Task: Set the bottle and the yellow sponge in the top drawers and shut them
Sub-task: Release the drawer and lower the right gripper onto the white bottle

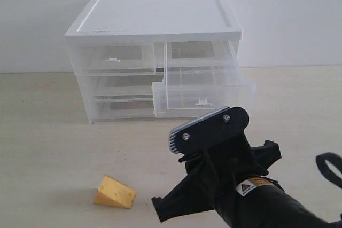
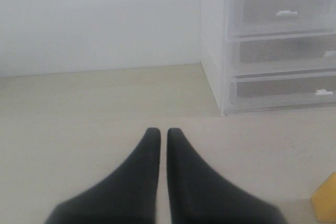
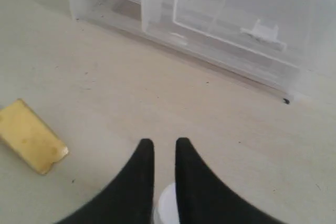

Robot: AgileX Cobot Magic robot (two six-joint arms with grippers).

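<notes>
A white bottle cap [image 3: 167, 203] shows deep between the fingers of my right gripper [image 3: 164, 145], which is shut on the bottle. In the exterior view that gripper [image 1: 208, 129] hovers just in front of the pulled-out right top drawer [image 1: 203, 92] and hides the bottle. The left top drawer [image 1: 115, 59] is closed. The yellow sponge [image 1: 114, 191] lies on the table to the left of the right arm, also seen as a yellow sponge [image 3: 31, 142] in the right wrist view. My left gripper [image 2: 164, 132] is shut on nothing, well above bare table, out of the exterior view.
The white-topped translucent cabinet [image 1: 155, 17] stands at the back against a white wall, with two full-width drawers under the top pair. The open drawer's front with its handle tab [image 3: 262, 30] lies ahead of the right gripper. A sponge corner [image 2: 325, 199] shows in the left wrist view.
</notes>
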